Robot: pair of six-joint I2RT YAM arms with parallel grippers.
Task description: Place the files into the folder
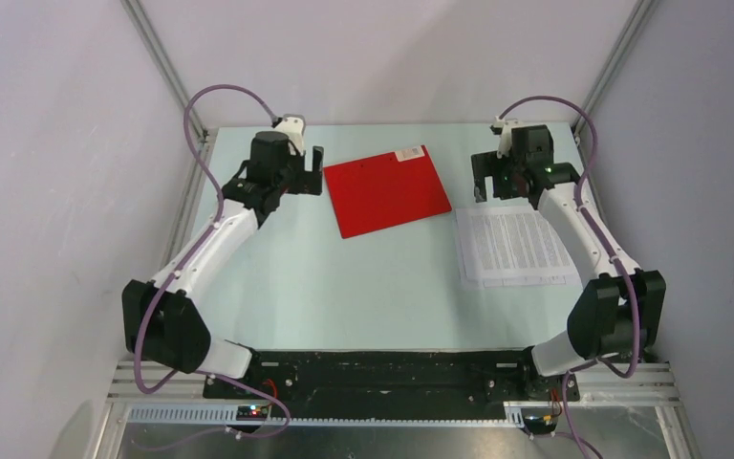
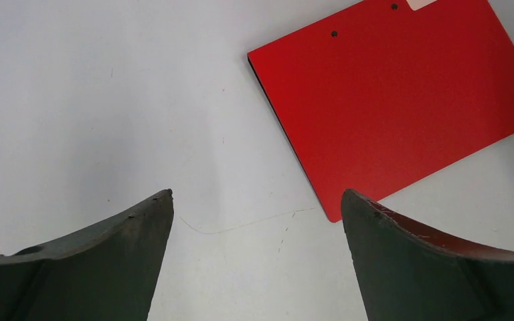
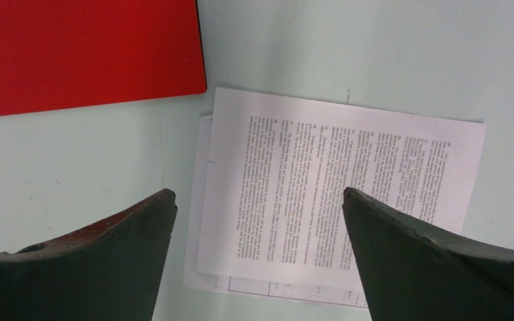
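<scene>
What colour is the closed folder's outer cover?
Bright red, with a small white label; the folder shows best in the left wrist view.

Plain white walls (image 1: 57,143) with aluminium corner posts (image 1: 167,67) enclose a pale green table (image 1: 363,287).

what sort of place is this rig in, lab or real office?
Most likely a lab test cell, not an office: metal frame posts and white walls box in a pale table, two robot arms are bolted at its near edge, with a red folder and printed sheets on it.
</scene>
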